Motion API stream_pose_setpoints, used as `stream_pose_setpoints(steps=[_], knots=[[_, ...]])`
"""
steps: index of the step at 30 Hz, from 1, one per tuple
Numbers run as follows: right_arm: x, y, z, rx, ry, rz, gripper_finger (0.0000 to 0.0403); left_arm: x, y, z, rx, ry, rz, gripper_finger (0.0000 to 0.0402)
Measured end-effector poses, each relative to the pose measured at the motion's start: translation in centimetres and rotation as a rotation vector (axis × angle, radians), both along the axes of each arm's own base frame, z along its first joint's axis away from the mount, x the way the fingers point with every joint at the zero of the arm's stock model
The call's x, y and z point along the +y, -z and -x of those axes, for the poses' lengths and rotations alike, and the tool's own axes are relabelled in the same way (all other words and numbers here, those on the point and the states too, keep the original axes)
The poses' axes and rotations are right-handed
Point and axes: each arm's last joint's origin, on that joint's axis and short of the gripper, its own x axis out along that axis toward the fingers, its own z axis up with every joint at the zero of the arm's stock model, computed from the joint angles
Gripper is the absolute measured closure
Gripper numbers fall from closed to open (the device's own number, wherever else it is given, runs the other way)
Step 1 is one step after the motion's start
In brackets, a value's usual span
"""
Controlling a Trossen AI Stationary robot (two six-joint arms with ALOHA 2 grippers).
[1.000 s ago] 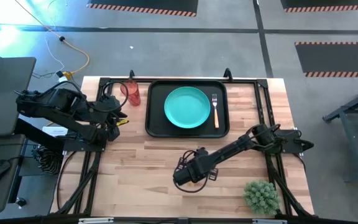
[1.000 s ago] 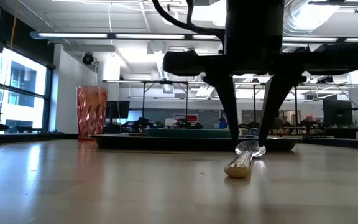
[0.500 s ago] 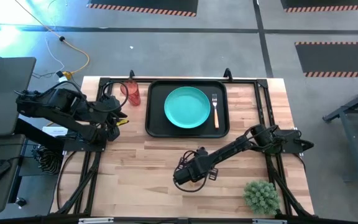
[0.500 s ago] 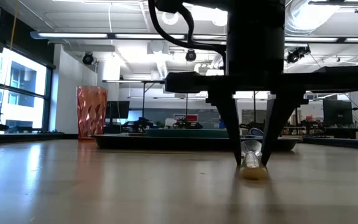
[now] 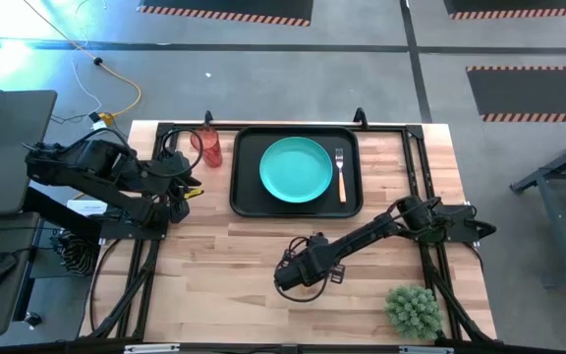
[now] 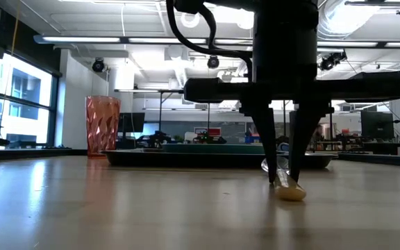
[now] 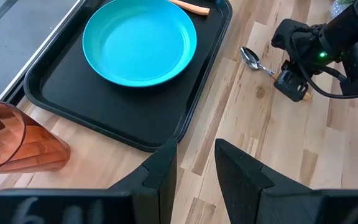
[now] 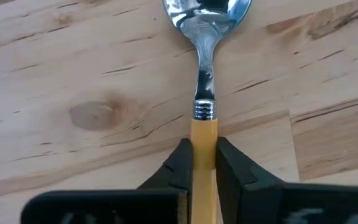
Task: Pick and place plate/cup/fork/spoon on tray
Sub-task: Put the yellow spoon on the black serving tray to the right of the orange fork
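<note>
The black tray (image 5: 247, 197) lies at the table's far middle with the teal plate (image 5: 295, 169) and the fork (image 5: 340, 175) on it. The red cup (image 5: 210, 147) stands upright on the table just left of the tray; it also shows in the low view (image 6: 103, 126). The spoon (image 8: 205, 93) lies on the wood near the table's middle. My right gripper (image 5: 298, 275) stands over it, shut on its handle. My left gripper (image 7: 194, 165) is open and empty at the table's left edge, near the cup (image 7: 17, 140). My right gripper pinches the spoon's orange handle (image 8: 204, 140) between its two fingers (image 8: 180, 165), just behind the metal collar. The fingers come from above, pointing down, and lie across the handle. The spoon is on the table, its handle end (image 6: 290, 192) toward the near edge and its bowl (image 8: 207, 12) toward the tray.
A green plant (image 5: 413, 310) stands at the table's near right corner. Black frame rails (image 5: 416, 177) run along the table's left and right sides. Bare wood lies between the tray and the near edge.
My right gripper has gone down over the spoon and shut on its handle. The spoon has turned on the table: its handle end, which pointed near-left, now points toward the near edge.
</note>
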Motion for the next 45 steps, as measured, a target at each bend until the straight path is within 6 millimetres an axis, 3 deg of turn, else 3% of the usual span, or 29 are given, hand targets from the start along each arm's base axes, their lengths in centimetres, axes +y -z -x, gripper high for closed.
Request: stream_pose_setpoints(steps=[8,24,37,45], knots=[[0.1,-1.1,-0.2,0.037,-0.019,0.034,0.0383,0.0,0.0,0.0,0.000,0.000,0.000,0.0303],[-0.9,-6.3,-0.1,0.136,-0.173,0.171,0.0383,0.0,0.0,0.0,0.001,0.002,-0.002,0.0303],[-6.9,-11.9,1.2,0.153,-0.325,0.337,0.0383,0.0,0.0,0.0,0.002,0.002,-0.003,0.0303],[-11.8,-14.9,4.8,0.169,-0.345,0.417,0.0383,0.2,0.0,-0.1,0.009,0.014,-0.038,0.0303]])
